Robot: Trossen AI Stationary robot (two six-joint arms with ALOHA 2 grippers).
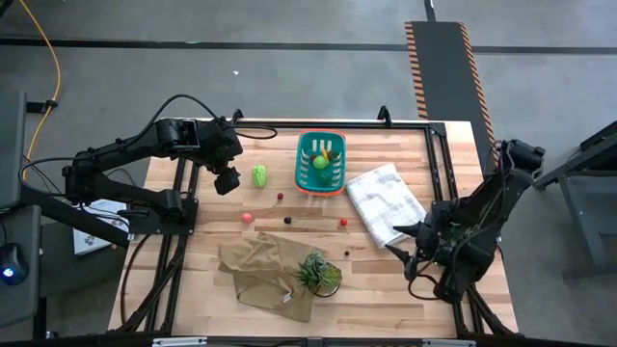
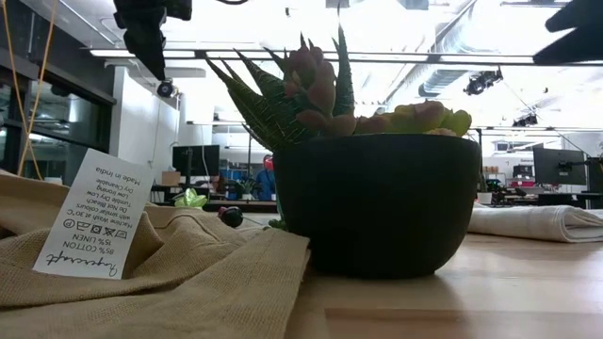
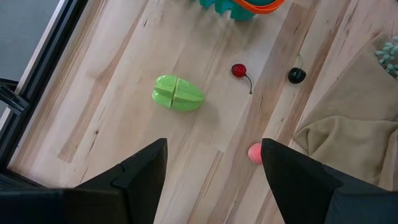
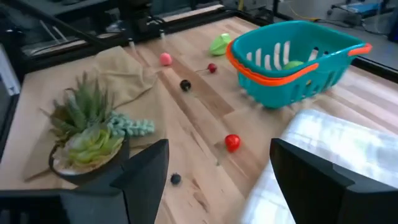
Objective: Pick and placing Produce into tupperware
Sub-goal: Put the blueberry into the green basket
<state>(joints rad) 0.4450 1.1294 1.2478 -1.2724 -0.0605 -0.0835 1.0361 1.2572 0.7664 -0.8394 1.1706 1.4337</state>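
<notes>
The left tool (image 1: 228,180) hangs above the desk (image 1: 386,280) just left of the light green lump (image 1: 259,175), its two fingers spread wide with nothing between them; in the left wrist view the same lump (image 3: 178,94) lies clear ahead of the fingers (image 3: 144,168), untouched. That lump is a split oval with a seam across it, and in the high view its long axis runs toward the far and near desk edges. It sits left of the teal basket (image 1: 307,145), with bare wood between them. The basket stands near the far edge, its long axis likewise pointing far to near, and it holds a light green piece (image 1: 319,162) with a small yellow and reddish bit beside it. On the near side of the basket, loose pieces are scattered well apart on open wood: a pink ball (image 1: 247,218), a small red cherry (image 1: 281,197), a dark ball (image 1: 286,220), a red ball (image 1: 343,222) and another dark ball (image 1: 347,254). Right of the basket lies a folded white checked cloth (image 1: 386,202); nearer the front edge are a tan cloth (image 1: 260,270) and a potted plant (image 1: 318,273). The right tool (image 1: 413,247) is moving by the cloth's near corner, fingers parted and empty.
</notes>
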